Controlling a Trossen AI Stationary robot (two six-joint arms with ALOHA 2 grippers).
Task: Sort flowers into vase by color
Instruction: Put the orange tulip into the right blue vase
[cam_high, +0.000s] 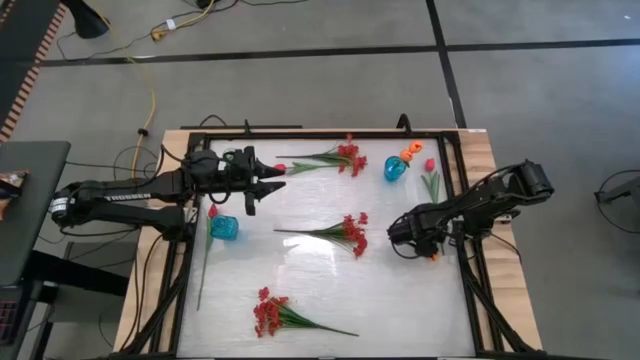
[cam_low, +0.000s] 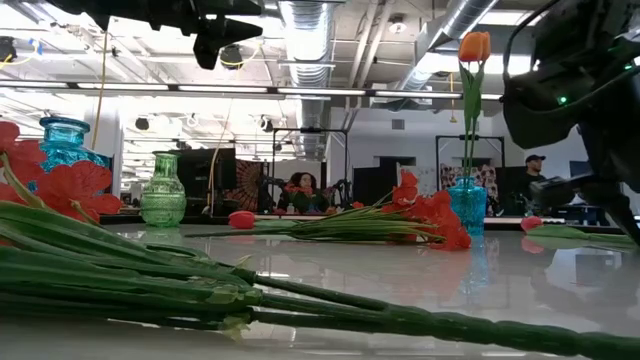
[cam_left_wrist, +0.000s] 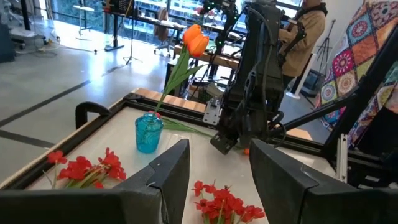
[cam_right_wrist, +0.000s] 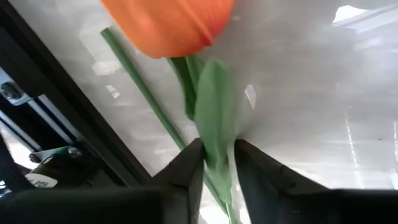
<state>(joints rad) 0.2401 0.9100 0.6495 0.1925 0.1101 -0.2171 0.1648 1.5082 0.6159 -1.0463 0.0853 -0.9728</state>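
Here the right gripper (cam_right_wrist: 214, 165) is low at the right edge of the table (cam_high: 400, 300), its fingers (cam_right_wrist: 186, 168) closing on the green stem and leaf of an orange tulip (cam_right_wrist: 168, 25) that lies on the white surface. In the high view the right gripper (cam_high: 410, 238) sits just beside the right frame rail, with a bit of orange showing at its tip.

The left gripper (cam_left_wrist: 214, 165) hovers above the table's far-left part, fingers apart and holding nothing; in the high view the left gripper (cam_high: 262, 180) points toward a red spray.

Flowers:
- An orange tulip stands in a blue vase (cam_high: 395, 168) near the far right corner.
- A red-pink tulip (cam_high: 430, 172) lies just beside that vase.
- A red spray (cam_high: 340, 157) lies at the far edge, with a pink bud (cam_high: 281, 168) near the left gripper.
- A second red spray (cam_high: 345, 233) lies mid-table.
- A third red spray (cam_high: 275, 313) lies at the near edge.
- A second blue vase (cam_high: 224, 228) sits on the left, with a long-stemmed red-pink tulip (cam_high: 212, 212) lying beside it.
- A green vase (cam_low: 163, 190) shows in the low view only.
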